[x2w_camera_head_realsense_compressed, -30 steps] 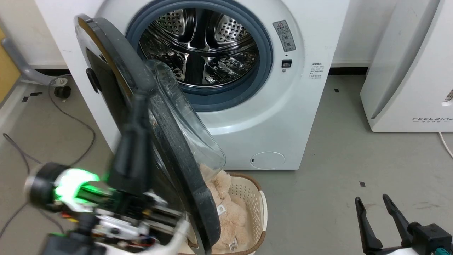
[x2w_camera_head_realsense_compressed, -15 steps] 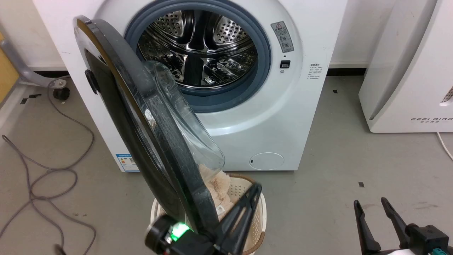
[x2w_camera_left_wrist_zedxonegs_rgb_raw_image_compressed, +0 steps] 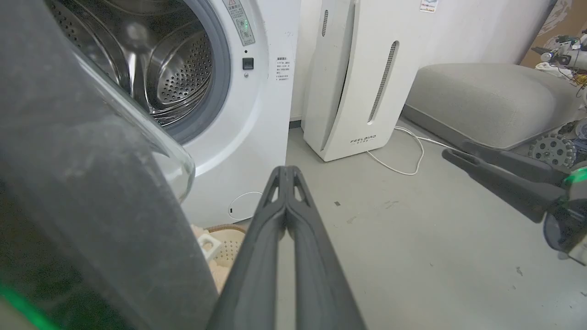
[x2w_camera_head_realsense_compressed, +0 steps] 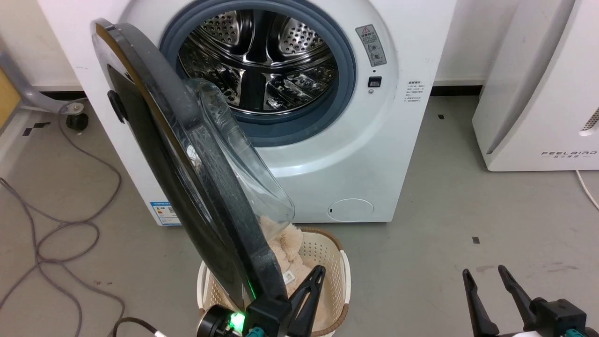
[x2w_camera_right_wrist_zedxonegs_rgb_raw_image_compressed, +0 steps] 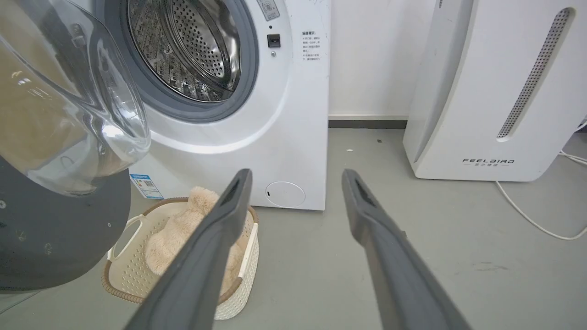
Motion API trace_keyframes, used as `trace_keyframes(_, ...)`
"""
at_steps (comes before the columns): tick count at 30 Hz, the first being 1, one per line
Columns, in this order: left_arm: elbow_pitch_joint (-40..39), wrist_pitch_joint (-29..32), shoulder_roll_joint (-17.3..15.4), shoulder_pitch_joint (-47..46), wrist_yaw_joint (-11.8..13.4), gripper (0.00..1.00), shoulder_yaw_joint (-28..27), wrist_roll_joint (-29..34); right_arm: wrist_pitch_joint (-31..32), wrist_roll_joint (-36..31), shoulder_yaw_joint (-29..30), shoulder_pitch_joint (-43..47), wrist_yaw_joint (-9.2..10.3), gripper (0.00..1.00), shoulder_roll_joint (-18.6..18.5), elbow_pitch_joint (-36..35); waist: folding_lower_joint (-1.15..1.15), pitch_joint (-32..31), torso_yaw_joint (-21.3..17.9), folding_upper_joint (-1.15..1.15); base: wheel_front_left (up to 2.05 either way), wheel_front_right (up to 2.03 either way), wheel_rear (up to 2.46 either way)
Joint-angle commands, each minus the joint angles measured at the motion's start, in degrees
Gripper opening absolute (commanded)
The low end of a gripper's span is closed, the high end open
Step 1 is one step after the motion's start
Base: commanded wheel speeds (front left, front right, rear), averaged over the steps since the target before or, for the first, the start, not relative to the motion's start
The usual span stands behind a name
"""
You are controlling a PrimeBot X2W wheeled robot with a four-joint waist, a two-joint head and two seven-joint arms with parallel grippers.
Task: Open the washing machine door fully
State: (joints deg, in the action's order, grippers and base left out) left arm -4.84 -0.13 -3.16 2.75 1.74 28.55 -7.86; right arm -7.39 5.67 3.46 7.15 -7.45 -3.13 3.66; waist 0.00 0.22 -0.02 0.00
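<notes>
**Washer door stands ajar, both pincers low beside it**

The washing machine door point(x2w_camera_head_realsense_compressed: 187, 178) is swung out from the washing machine point(x2w_camera_head_realsense_compressed: 374, 154) on its hinge at the left of the head view. It stands at an angle with its dark rim turned toward the camera. Its clear glass bowl point(x2w_camera_head_realsense_compressed: 234, 154) bulges toward the opening, where the steel drum point(x2w_camera_head_realsense_compressed: 257, 61) shows bare inside the grey rubber ring point(x2w_camera_head_realsense_compressed: 346, 70). The door's lower edge hangs over a pale woven basket point(x2w_camera_head_realsense_compressed: 344, 267) on the floor point(x2w_camera_head_realsense_compressed: 444, 210) in front of the washer. A beige plush toy point(x2w_camera_head_realsense_compressed: 285, 248) lies in the basket.

The left pincer point(x2w_camera_head_realsense_compressed: 316, 276) is at the bottom of the head view, just beside the door's lower rim. Its two dark fingers are pressed together and hold nothing. Whether it touches the rim cannot be told.

The right pincer point(x2w_camera_head_realsense_compressed: 483, 271) sits well apart at the lower right, above bare floor. Its fingers are spread wide and empty.

A white FEELBIRD appliance point(x2w_camera_head_realsense_compressed: 538, 93) stands to the right of the washer. Grey cables point(x2w_camera_head_realsense_compressed: 70, 234) loop over the floor on the left.
</notes>
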Motion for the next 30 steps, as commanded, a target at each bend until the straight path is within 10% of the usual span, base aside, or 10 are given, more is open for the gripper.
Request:
trace_keyframes(1, 0.4, -0.4, 0.1, -0.8, 0.4, 0.0, -0.2, -0.5, 0.0, 0.7, -0.1, 0.6, -0.03, 1.0, 0.2, 0.2, 0.0, 0.0, -0.1, 0.0, 0.0, 0.0, 0.0)
trace_keyframes(18, 2.8, -3.5, 0.1, -0.5, 5.1, 0.0, -1.7, -1.6, -0.1, 1.3, 0.7, 0.5, -0.03, 1.0, 0.2, 0.9, 0.0, 0.7, 2.5, 0.0, 0.0, 0.0, 0.0)
trace_keyframes(30, -2.3, -3.7, -0.4, 1.8, 7.2, 0.0, -1.7, -1.6, 0.3, 1.5, 3.1, 1.1, -0.03, 1.0, 0.2, 0.4, 0.0, 1.1, 11.2, 0.0, 0.0, 0.0, 0.0)
